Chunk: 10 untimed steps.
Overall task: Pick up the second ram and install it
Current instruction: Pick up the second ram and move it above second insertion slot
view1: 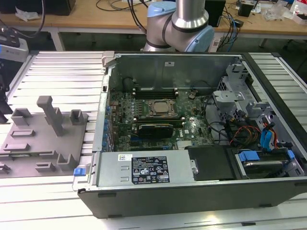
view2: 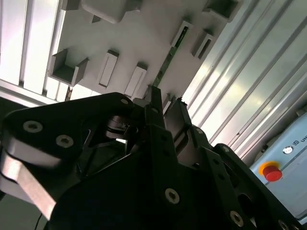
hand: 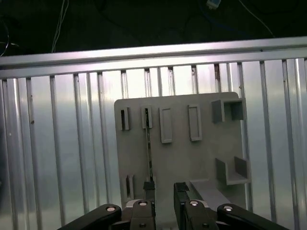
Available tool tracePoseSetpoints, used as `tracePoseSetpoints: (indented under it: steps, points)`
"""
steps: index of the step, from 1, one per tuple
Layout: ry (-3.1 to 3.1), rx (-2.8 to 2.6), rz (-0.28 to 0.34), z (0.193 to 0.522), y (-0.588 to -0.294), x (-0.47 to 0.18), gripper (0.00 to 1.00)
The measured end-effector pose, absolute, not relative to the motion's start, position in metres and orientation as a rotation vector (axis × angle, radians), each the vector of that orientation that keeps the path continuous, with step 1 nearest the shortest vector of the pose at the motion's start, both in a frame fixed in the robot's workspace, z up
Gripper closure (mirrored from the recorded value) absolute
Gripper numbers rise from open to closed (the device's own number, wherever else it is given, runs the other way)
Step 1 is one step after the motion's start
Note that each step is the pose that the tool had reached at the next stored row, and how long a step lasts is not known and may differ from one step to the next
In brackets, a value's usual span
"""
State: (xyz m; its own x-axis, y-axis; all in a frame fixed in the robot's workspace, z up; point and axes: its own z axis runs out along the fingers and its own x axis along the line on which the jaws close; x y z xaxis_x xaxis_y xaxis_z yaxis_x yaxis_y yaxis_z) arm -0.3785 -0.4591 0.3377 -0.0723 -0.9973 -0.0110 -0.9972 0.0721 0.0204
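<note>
Claw (hand: pixel 164 191) open, empty over grey fixture plate (hand: pixel 201 158). Second ram (hand: pixel 147 148) stands on edge, lined with one finger, not my gap. I should centre first, stay square.

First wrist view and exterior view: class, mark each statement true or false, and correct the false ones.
1. The second ram stands on edge in the gray fixture plate. True.
2. The gripper is shut on the ram. False: its fingers are apart, and the ram sits in the plate's slots.
3. The computer case is closed. False: its side is open and the motherboard shows.
4. A silver-topped processor sits on the motherboard. True.
5. The plate lies on a wooden desk. False: it lies on a ribbed metal table.
</note>
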Motion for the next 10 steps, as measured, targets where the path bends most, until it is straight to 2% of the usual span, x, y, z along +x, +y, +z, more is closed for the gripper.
tracePoseSetpoints:
  steps: [10]
  points:
    - [-2.292,2.139,-0.035,0.308,-0.459,-0.378,0.70]
